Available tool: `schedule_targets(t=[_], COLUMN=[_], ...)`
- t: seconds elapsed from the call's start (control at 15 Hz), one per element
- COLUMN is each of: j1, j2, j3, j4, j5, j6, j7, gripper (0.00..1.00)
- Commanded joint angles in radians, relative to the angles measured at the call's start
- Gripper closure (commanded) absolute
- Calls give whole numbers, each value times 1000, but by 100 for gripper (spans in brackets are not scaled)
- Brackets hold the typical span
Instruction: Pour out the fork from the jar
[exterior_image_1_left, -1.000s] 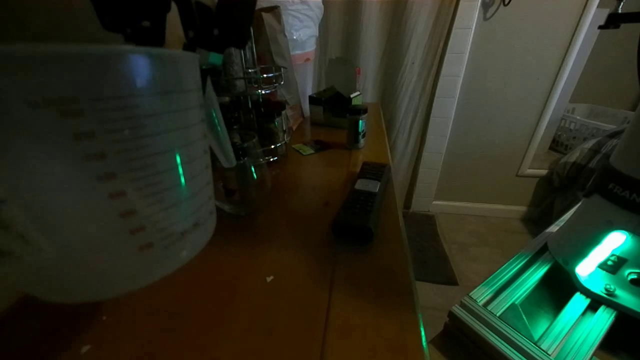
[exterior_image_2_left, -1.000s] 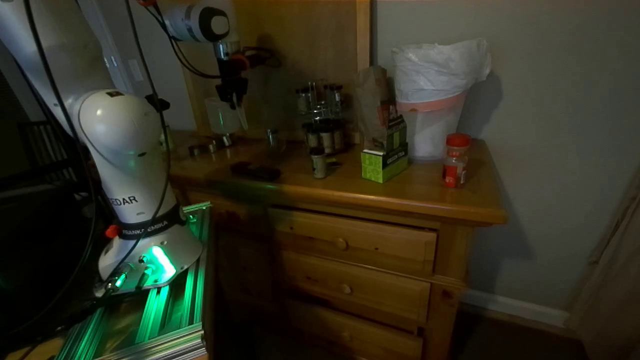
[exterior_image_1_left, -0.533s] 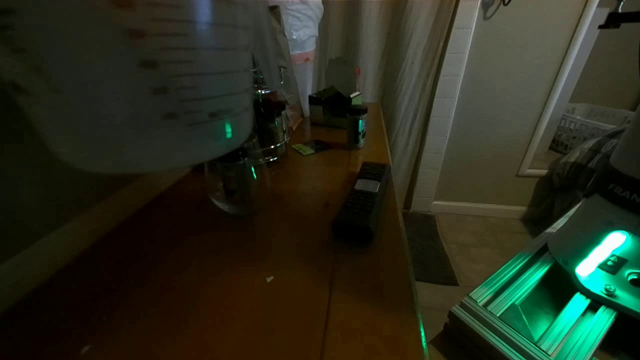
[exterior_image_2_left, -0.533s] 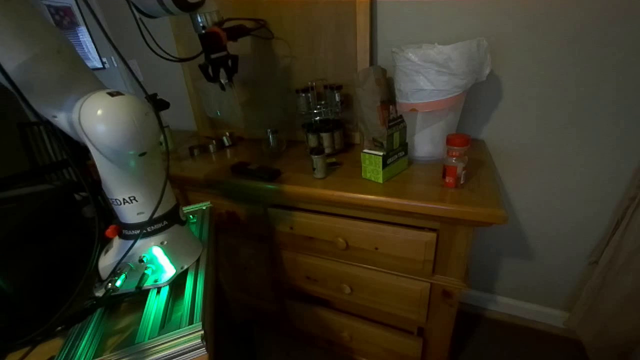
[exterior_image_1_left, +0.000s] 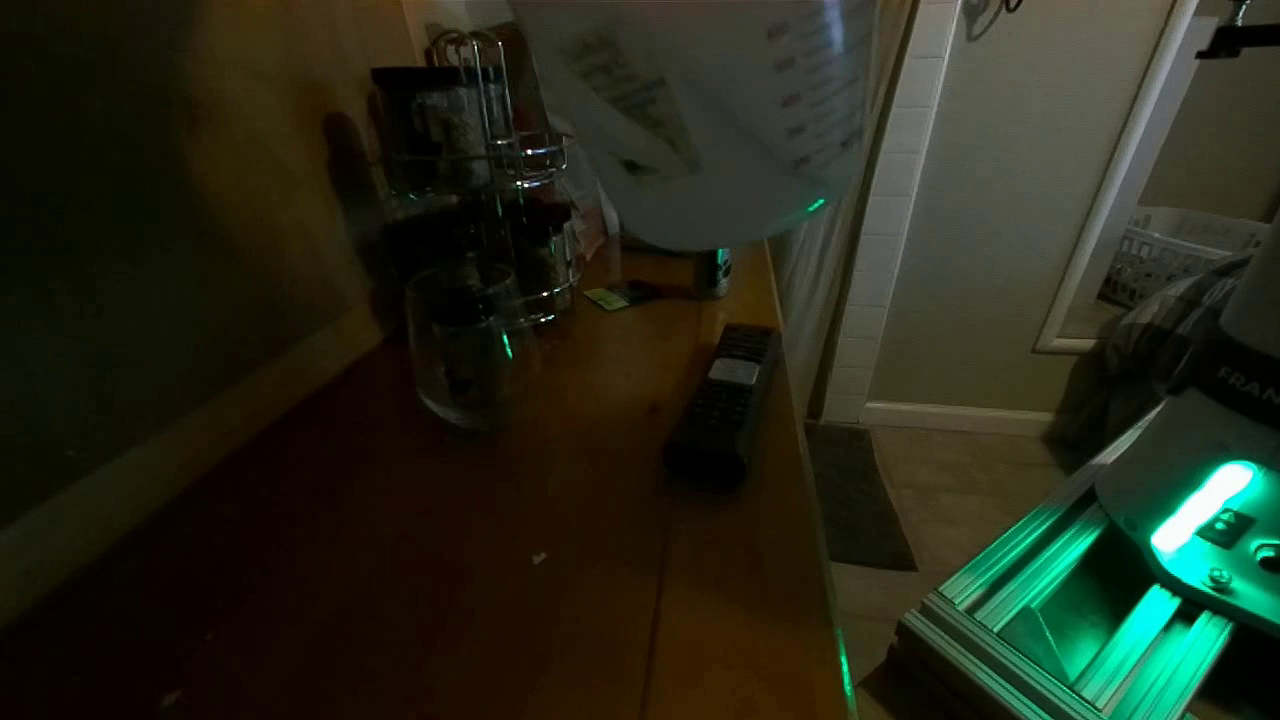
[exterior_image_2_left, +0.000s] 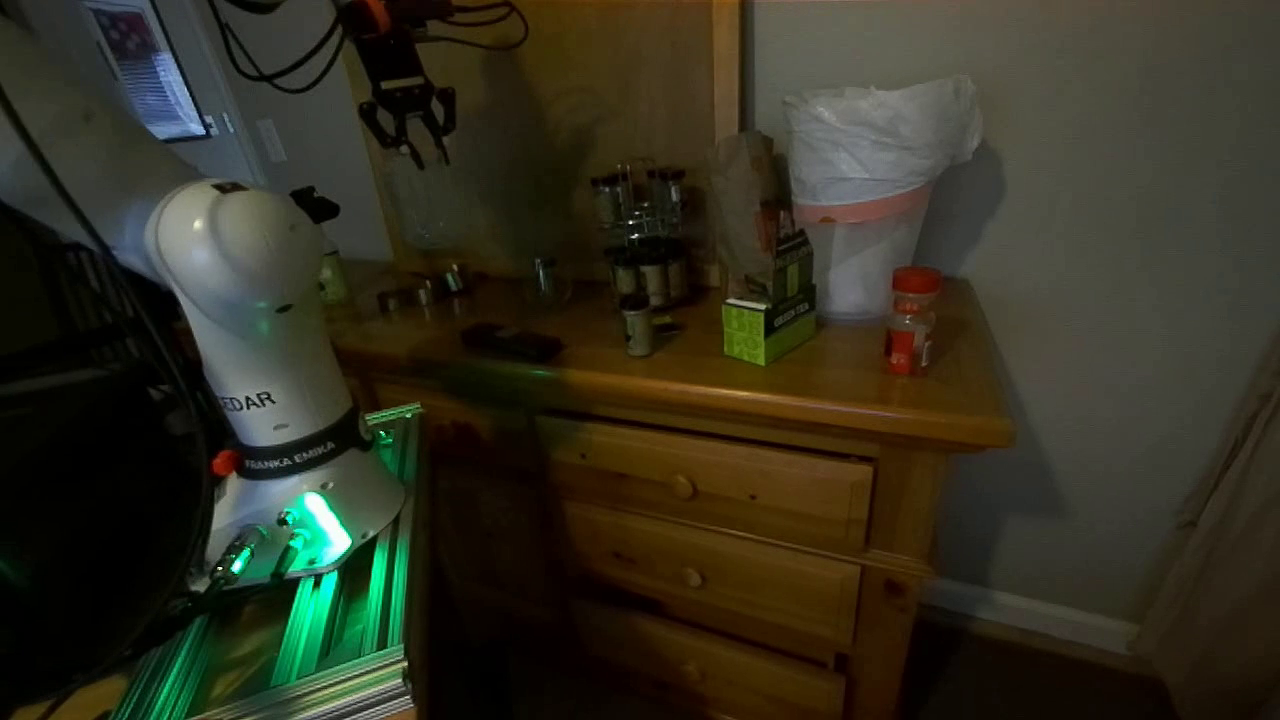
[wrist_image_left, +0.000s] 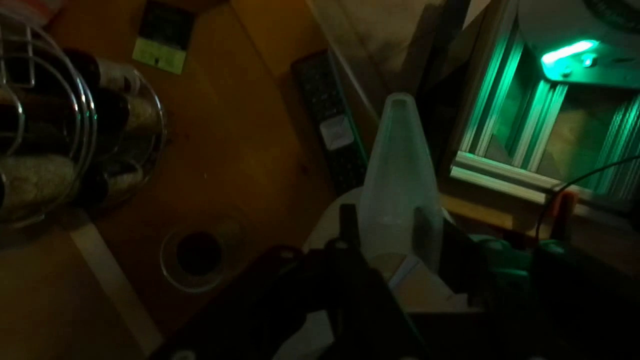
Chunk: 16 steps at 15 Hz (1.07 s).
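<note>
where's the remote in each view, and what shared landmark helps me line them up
In an exterior view: remote just right of centre; green light lower right.
In an exterior view: remote just left of centre, on the dresser; green light lower left.
In the wrist view: remote just above centre; green light upper right.
That green light is the shared landmark.

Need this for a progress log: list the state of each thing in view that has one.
Gripper: holding the jar.
Jar: aloft, off the dresser; tilt unclear.
Fork: can't be made out.
Remote: lying buttons up.
Glass: upright; contents unclear.
Bottle: upright, red cap on.
Canister: upright, lidded.
Tea box: apparently open.
Drawers: shut or nearly so.
Base light: lit green.
</note>
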Motion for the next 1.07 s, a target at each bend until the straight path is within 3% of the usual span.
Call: schedule_targets(t=[0.0,0.27,0.53,0.87,1.0], j1=[-20,-41,-118,-53,-32], j2=[100,306,528,755,784], j3=[33,82,226,302,315], j4=[82,203,347,470,485], j5=[-134,-312,-499,-754,-780], j6=[-141,-243,-345,-572,-631], j7=[90,138,164,194,198], gripper=[90,90,90,90,90])
